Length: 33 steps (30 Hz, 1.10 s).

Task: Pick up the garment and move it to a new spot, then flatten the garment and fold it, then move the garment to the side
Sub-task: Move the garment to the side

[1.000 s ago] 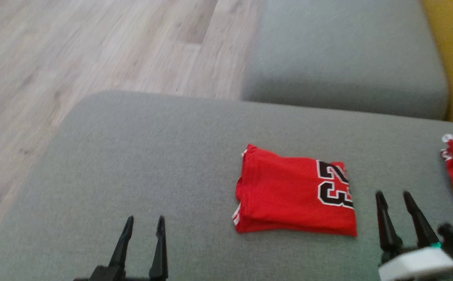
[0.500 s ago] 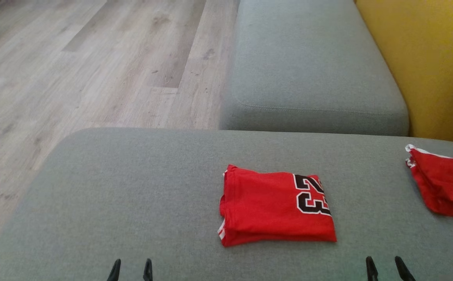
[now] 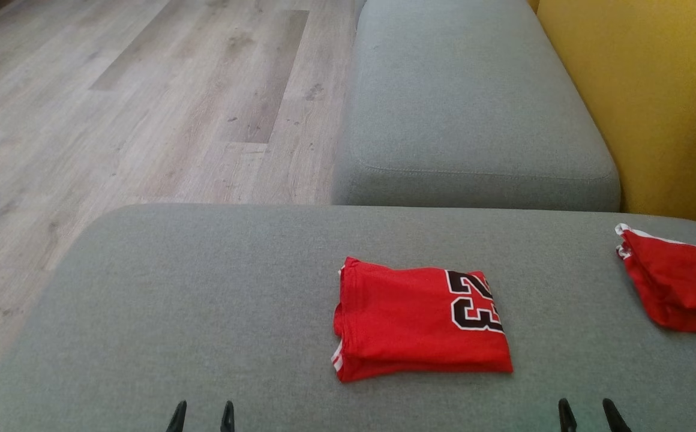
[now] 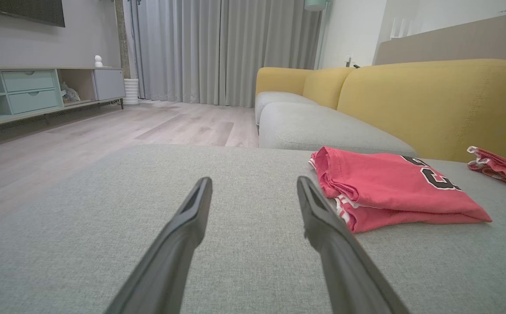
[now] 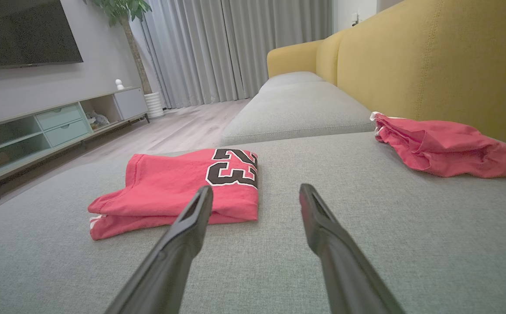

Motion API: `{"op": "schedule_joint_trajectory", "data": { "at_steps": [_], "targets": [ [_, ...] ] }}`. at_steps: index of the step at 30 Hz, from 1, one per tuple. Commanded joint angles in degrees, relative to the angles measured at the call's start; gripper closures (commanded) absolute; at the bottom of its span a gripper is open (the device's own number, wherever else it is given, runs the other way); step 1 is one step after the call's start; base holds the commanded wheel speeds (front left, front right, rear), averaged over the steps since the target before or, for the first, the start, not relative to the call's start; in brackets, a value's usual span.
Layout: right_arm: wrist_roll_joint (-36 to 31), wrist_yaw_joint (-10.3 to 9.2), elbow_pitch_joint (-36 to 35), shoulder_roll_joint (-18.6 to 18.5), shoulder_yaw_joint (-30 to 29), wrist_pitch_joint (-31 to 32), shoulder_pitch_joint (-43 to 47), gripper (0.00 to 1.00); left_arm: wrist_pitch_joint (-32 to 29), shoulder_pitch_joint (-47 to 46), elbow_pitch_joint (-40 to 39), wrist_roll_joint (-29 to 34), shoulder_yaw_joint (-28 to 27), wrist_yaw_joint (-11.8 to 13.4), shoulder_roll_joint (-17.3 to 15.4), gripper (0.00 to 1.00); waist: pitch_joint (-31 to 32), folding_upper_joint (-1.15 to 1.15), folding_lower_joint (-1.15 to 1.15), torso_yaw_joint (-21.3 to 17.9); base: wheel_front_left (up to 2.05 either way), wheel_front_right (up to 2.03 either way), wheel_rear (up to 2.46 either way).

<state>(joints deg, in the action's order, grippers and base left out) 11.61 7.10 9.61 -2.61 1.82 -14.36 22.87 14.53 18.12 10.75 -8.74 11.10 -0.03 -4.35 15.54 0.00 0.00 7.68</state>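
A red jersey with a black "23" (image 3: 414,318) lies folded into a neat rectangle on the grey sofa cushion (image 3: 174,300); it also shows in the left wrist view (image 4: 392,187) and the right wrist view (image 5: 179,187). My left gripper (image 3: 201,414) is open at the bottom edge, well left of the jersey, holding nothing (image 4: 253,192). My right gripper (image 3: 585,413) is open at the lower right, just in front of the jersey's right corner, also holding nothing (image 5: 255,198).
A second red garment (image 3: 672,282) lies crumpled at the cushion's right end (image 5: 445,144). Behind it rises the yellow backrest (image 3: 642,102). Another grey seat cushion (image 3: 468,108) lies beyond, with wooden floor (image 3: 114,108) to the left.
The head camera has tilted up, so the picture shifted down and both grippers slid to the bottom edge. The folded jersey has stayed put on the cushion.
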Motion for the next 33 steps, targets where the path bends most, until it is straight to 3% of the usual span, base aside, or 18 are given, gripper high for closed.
{"op": "schedule_joint_trajectory", "data": {
  "at_steps": [1, 18, 25, 33],
  "targets": [
    [-0.5, 0.39, -1.7, -0.9, 1.0, -0.6, -2.4, 0.00, 0.5, -2.3, -1.6, 0.5, -2.1, 0.0, 1.0, 0.00, 0.0, 0.00, 0.00, 0.0, 0.00, 0.00, 0.00],
    [-0.5, 0.39, 0.1, -0.8, 0.2, -0.6, -4.5, 0.00, 0.5, -2.4, -1.7, 2.1, -3.0, -1.4, 1.3, 0.00, -2.6, 0.00, 0.00, 0.0, 0.00, 0.00, 0.00],
    [3.3, 0.39, 9.5, -2.7, 0.2, -0.5, -14.5, 0.00, 0.5, -4.2, -2.9, 2.2, -2.3, -1.8, 1.4, 0.00, -7.4, 0.00, 0.00, 0.8, 0.00, 0.00, 0.00],
    [10.3, 0.39, 22.5, -5.4, 1.7, 13.1, -31.4, 0.00, 0.5, -6.3, -3.5, 2.4, -0.7, -2.1, 1.4, 0.00, -11.1, 0.00, 0.00, 2.6, 0.00, 0.00, 0.00]
  ]
}}
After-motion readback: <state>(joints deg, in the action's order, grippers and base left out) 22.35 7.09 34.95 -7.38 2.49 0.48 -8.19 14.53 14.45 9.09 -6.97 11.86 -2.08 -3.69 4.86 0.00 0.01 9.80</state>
